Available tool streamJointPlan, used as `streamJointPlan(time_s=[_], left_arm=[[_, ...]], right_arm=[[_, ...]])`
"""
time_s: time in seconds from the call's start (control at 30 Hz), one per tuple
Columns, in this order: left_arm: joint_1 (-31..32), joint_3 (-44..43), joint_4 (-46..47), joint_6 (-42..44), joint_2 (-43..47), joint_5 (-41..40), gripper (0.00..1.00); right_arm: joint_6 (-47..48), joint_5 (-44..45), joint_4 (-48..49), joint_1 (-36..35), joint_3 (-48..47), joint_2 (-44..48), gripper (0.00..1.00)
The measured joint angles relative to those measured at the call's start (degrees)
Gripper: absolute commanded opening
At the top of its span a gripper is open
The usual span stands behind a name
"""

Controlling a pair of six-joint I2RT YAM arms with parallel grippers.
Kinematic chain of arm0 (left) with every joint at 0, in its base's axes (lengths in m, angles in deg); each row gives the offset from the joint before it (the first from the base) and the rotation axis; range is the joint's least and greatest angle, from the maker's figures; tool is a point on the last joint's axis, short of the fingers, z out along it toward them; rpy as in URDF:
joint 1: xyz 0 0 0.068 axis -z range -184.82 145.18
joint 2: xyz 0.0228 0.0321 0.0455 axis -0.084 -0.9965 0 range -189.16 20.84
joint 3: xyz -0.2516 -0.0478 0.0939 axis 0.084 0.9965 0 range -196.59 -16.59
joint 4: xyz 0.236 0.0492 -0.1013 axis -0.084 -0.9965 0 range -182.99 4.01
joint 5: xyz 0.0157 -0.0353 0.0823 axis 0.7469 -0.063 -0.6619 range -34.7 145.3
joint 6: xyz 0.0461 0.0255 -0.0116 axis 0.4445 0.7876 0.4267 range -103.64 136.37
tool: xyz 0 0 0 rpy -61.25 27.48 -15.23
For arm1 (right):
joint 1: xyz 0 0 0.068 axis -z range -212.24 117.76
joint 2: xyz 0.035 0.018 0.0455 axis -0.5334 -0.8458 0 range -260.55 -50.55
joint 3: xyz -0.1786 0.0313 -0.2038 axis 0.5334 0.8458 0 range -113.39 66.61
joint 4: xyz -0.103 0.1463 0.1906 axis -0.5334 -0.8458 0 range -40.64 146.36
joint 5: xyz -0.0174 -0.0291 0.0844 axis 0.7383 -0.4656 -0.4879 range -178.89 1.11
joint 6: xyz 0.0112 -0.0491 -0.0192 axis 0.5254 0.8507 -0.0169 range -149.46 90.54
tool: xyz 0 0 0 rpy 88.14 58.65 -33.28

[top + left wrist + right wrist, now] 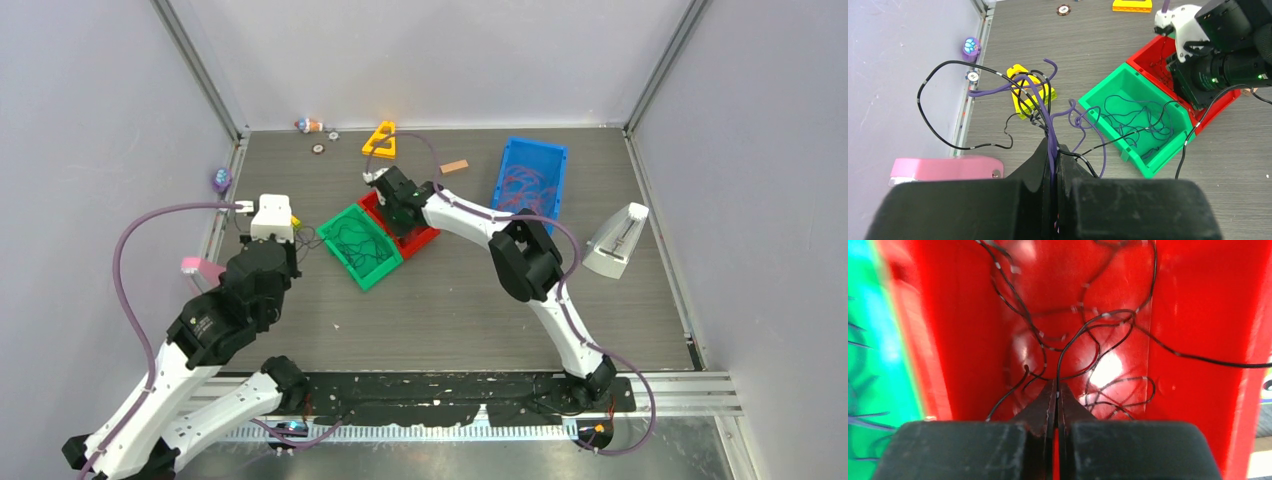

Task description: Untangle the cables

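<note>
A tangle of thin purple and black cables [1038, 95] hangs in front of my left gripper [1055, 150], which is shut on a purple strand together with a black one, left of the green bin [1098, 125]. From above, the left gripper [296, 240] is beside that bin [341, 254], which holds dark purple cables. My right gripper [1056, 390] is inside the red bin [1198, 315], shut on one thin black cable [1088, 322] among several loose black ones. From above it [402, 212] is over the red bin [425, 240]. A black strand runs from the tangle toward the red bin [1148, 55].
A blue bin [535, 145] at the back right holds orange-red cables. A yellow triangle [381, 140], a wooden block [455, 167], a white wedge-shaped object [617, 240], a pink piece [200, 268] and a yellow block [1020, 75] lie around. Walls close in the table.
</note>
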Motion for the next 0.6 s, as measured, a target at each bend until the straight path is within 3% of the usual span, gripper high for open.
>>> streamJointPlan(time_s=[0.07,0.27,0.43,0.6], left_arm=[[0.0,0.0,0.0,-0.1,-0.2,0.2,0.0],[0.0,0.0,-0.1,-0.4,-1.3,1.5,0.0],[0.0,0.0,-0.2,-0.5,-2.2,2.6,0.0],[0.0,0.0,-0.9,-0.7,-4.2,4.3,0.0]], right_arm=[[0.6,0.3,-3.0,0.4,-0.2,-1.4,0.08],[1.0,0.6,-5.7,1.0,-1.3,-1.4,0.43],[0.9,-0.9,-8.0,1.0,-2.3,-0.5,0.49],[0.3,-3.5,-8.7,1.4,-2.7,4.3,0.68]])
